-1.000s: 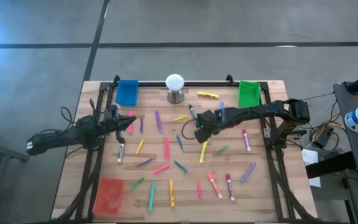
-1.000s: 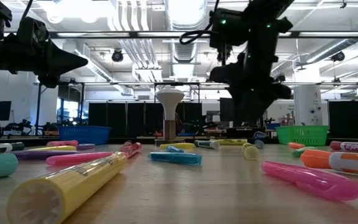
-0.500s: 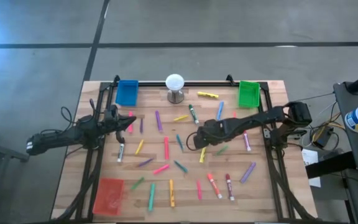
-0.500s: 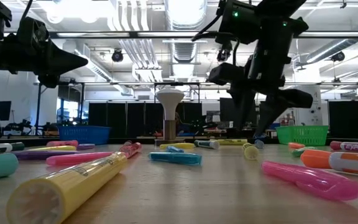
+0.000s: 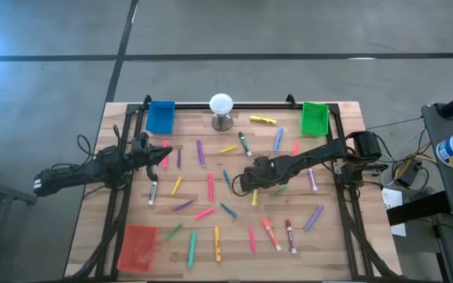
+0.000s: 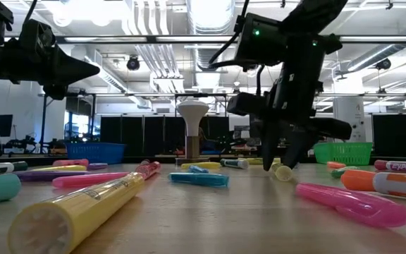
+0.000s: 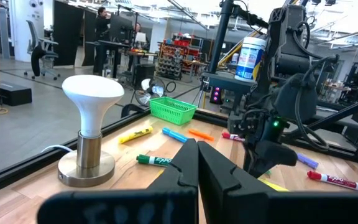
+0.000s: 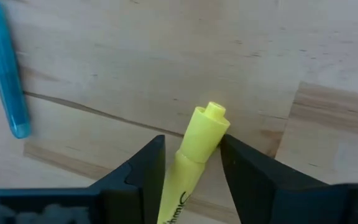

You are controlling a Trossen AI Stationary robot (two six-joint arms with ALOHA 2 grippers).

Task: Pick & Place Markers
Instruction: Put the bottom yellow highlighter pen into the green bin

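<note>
Several coloured markers lie scattered flat on the wooden table [image 5: 344,236]. My right gripper [image 5: 250,184] is open, low over the table's middle, fingers pointing down. Its fingers stand on either side of one end of a yellow marker [image 8: 199,144], which lies flat on the wood [image 5: 255,195] and also shows in the low view [image 6: 283,172]. My left gripper [image 5: 161,154] is shut on nothing and hovers above the table's left part [image 6: 90,70], beside a pink marker [image 5: 166,155]. Its fingertips [image 7: 194,149] meet in a point. My right gripper straddles the yellow marker's stepped end [image 8: 209,121] from above, its fingers across the marker. One finger [image 8: 244,171] stands close against the marker's side, and I cannot tell whether it touches. The marker lies flat on the table.
A white ball on a metal stand [image 5: 222,110] stands at the far edge between a blue tray [image 5: 160,116] and a green tray [image 5: 314,118]. A red tray [image 5: 138,245] sits at the near left corner. A teal marker [image 8: 5,68] lies close to the right gripper.
My right gripper has moved toward the table's near edge and slightly left, and has come down from above the table until its fingers stand around the yellow marker's end. The markers have stayed where they were.
</note>
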